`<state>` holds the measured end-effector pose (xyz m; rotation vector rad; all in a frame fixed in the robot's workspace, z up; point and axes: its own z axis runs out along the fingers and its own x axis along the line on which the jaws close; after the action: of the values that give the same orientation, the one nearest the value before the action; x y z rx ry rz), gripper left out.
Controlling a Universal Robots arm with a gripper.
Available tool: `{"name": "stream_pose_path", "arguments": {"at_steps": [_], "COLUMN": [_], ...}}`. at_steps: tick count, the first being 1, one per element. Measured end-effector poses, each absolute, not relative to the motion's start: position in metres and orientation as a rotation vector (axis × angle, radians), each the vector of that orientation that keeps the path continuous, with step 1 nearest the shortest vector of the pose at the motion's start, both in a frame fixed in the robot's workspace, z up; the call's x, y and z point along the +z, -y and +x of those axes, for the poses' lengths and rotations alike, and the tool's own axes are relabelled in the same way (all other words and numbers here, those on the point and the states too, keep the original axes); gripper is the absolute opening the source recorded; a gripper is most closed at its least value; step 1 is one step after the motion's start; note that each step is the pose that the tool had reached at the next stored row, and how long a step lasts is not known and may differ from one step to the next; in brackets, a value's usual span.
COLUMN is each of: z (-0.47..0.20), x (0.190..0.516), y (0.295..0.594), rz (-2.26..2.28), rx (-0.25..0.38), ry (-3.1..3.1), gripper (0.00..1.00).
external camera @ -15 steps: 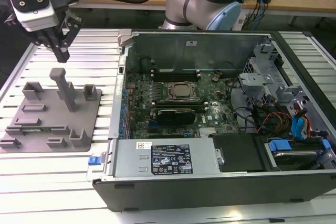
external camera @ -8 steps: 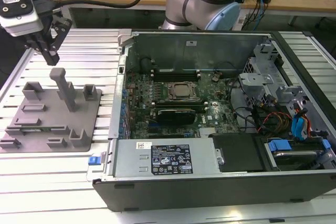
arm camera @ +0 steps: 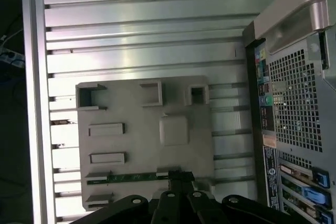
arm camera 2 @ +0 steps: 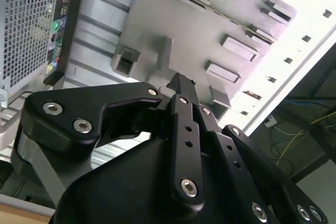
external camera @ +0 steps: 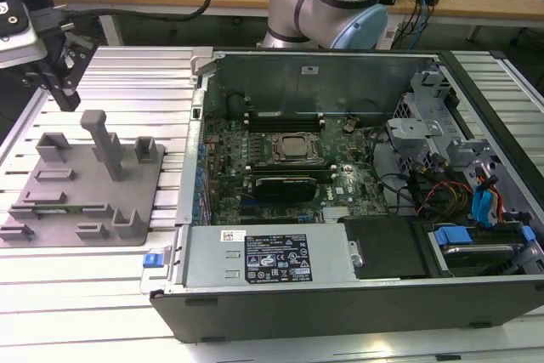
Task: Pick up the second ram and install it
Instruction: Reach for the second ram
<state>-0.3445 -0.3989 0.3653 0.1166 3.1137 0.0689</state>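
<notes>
The second ram (arm camera: 131,178) is a thin green stick standing on its long edge in slots of the grey fixture plate (arm camera: 142,150). In the exterior view the ram (external camera: 68,207) sits near the plate's front edge, at the exterior view's left. In the second wrist view it appears as a thin line (arm camera 2: 236,20) between the plate's slot blocks. My gripper (external camera: 66,98) hangs above and behind the plate, apart from the ram. Its black fingertips (arm camera 2: 181,83) meet, shut on nothing. In the first wrist view the gripper (arm camera: 181,178) sits over one end of the ram.
An open computer case (external camera: 340,286) lies at the exterior view's right, with its motherboard (external camera: 289,159) and long black slots (external camera: 285,116) exposed. Tall grey posts (external camera: 102,138) rise from the fixture plate (external camera: 85,184). All of it rests on a ribbed aluminium table (external camera: 144,82).
</notes>
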Motion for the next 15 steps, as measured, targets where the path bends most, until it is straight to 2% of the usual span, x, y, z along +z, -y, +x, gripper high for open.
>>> {"name": "stream_pose_path", "arguments": {"at_steps": [15], "z": [-0.384], "x": [0.320], "y": [0.415], "rz": [0.117], "rx": [0.068], "ry": [-3.127], "gripper": [0.08]}}
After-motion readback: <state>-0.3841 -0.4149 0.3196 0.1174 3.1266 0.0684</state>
